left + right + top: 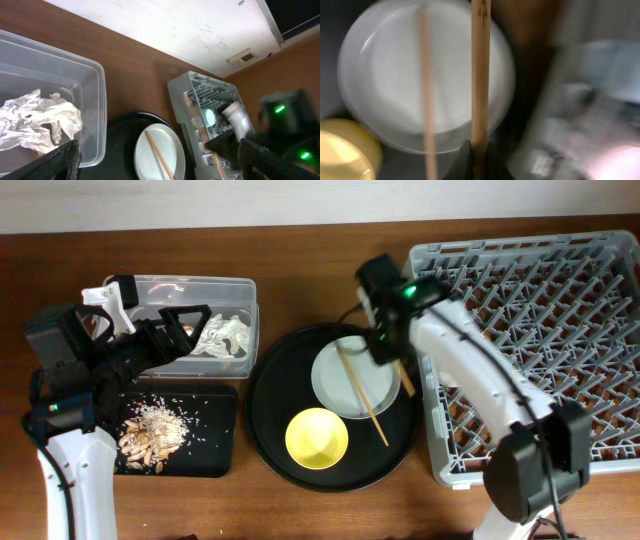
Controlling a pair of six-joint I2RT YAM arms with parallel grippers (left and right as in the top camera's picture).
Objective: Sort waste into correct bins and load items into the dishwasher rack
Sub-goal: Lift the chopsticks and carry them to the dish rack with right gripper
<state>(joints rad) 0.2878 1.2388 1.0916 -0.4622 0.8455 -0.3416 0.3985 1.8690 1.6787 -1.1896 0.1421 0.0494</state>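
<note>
From overhead, the left gripper (195, 328) hangs above the clear plastic box (185, 285), its jaws spread wide and holding nothing. A crumpled white napkin (224, 336) lies inside the box. Just in front of the box, the flat black tray (215, 445) carries the food scraps (155, 430). On the round black tray (262, 415) in the middle of the wooden surface (300, 270) sit the grey-white plate (345, 370) and the yellow bowl (317, 437). One loose chopstick (362, 395) lies across the plate. The right gripper (388, 352) is at the plate's far right edge, beside the dishwasher rack (540, 310). The second chopstick (405, 378) slants out below it.

The left wrist view shows the napkin in the box's near corner, with one dark finger (62, 162) at each lower side of the frame.

The right wrist view is blurred. The jaws are closed tight on the second chopstick, which runs straight up the frame over the plate, while the loose one lies alongside it.
</note>
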